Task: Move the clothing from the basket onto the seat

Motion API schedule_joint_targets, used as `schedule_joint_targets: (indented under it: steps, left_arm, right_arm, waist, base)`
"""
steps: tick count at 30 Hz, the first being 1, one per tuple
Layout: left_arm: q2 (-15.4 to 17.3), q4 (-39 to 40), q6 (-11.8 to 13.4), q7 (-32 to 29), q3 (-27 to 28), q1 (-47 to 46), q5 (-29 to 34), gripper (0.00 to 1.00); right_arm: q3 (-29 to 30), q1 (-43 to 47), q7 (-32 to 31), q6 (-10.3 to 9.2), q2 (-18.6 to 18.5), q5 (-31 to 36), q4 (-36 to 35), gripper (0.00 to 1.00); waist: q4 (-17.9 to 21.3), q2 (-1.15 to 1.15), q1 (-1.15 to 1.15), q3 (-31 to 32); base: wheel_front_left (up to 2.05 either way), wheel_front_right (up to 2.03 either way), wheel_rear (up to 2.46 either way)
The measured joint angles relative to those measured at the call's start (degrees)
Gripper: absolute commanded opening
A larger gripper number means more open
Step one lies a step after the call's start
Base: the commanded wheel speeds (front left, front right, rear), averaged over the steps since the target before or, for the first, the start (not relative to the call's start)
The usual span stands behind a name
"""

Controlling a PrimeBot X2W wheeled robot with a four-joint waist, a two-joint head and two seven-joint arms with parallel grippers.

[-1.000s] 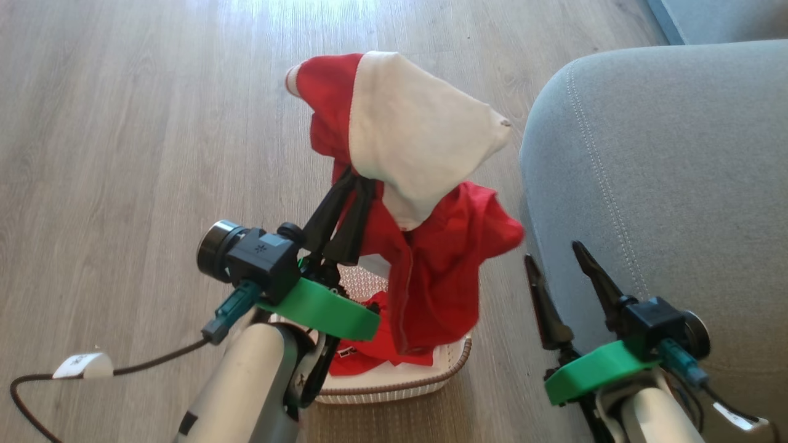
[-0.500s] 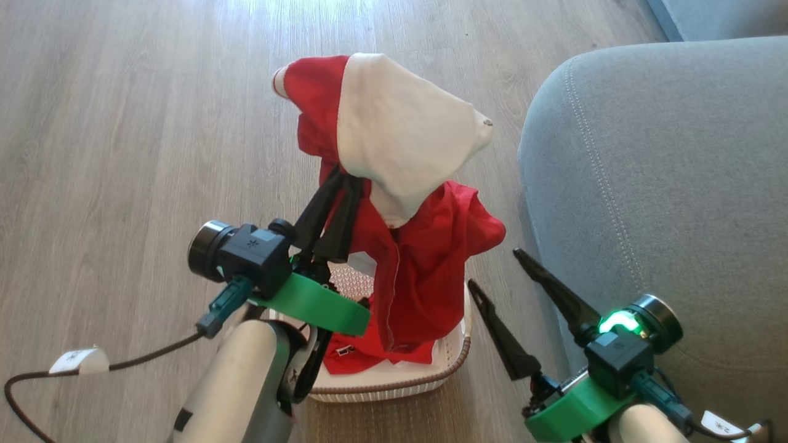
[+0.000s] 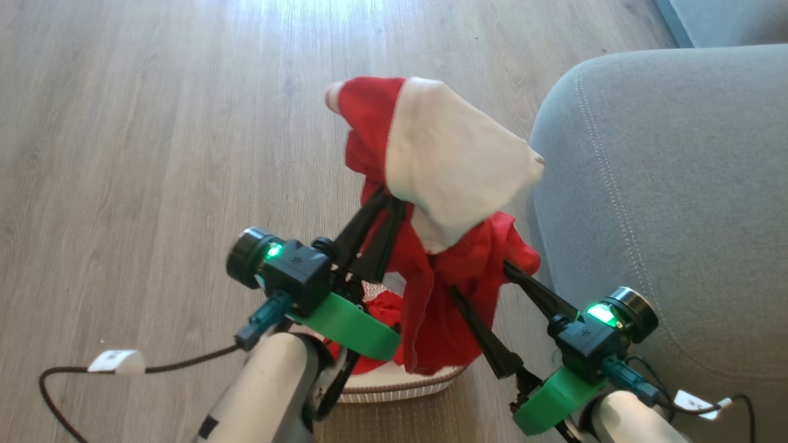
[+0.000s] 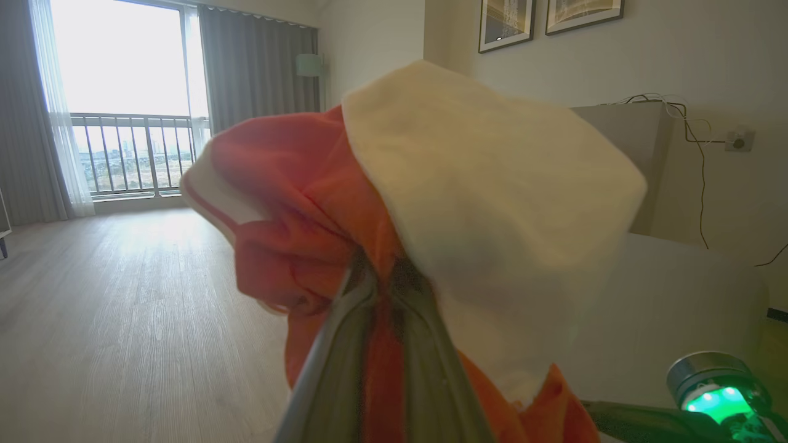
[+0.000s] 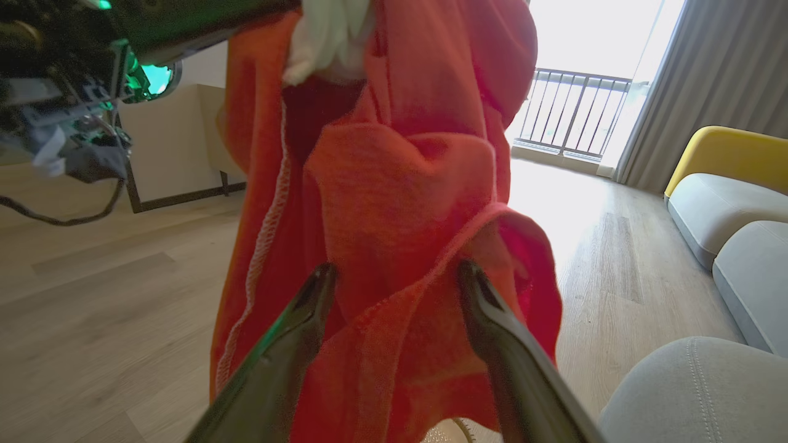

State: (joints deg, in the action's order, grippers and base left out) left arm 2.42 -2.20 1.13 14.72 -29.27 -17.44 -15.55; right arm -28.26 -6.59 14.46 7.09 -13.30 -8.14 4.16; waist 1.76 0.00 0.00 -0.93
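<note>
Head view: the left gripper (image 3: 385,200) points up and pinches the clothing (image 3: 455,166) tight, holding it in the air over the basket (image 3: 400,386), beside the seat (image 3: 677,184). The right gripper (image 3: 480,277), wide open, now has the hanging clothing between its jaws; before, it was off to one side of it.

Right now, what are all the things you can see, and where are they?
lifted garment: one, red and white, hanging over the basket, beside the seat
other clothing: count unclear, red, inside the basket
basket: one, cream-white with brown rim, on the floor
seat: one, grey, on the right
floor: one, pale wood, all around
cable: one, dark with a white tag, on the floor at the left
framed pictures: two, dark frames, high on the wall
left gripper: one, dark, jaws shut on the lifted garment
right gripper: one, dark, jaws open around the garment's hanging red part
</note>
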Motion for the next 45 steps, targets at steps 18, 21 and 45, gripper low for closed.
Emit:
schedule_joint_targets:
  steps: [18,21,45]
  left_arm:
    - [0.20,-1.90,-0.94,0.00,-8.27,0.00,-1.31,0.00]
    - [0.30,-2.11,-1.02,-0.01,-9.81,-0.02,-1.62,0.00]
    - [0.44,-2.60,-1.36,0.01,-11.79,-0.02,-3.30,0.00]
  right_arm:
    - [-1.62,-4.07,0.00,0.00,0.55,2.64,5.90,1.00]
    - [-1.27,-4.56,0.00,0.00,1.42,3.14,6.84,1.00]
    - [4.57,-3.89,-0.01,0.00,7.16,-1.44,2.70,0.00]
  waist:
    - [-1.31,0.00,0.00,0.60]
    - [-1.40,0.00,0.00,0.69]
    - [-2.02,0.00,0.00,0.63]
  base:
    - [0.00,0.00,0.00]
    - [0.00,0.00,0.00]
    - [0.00,0.00,0.00]
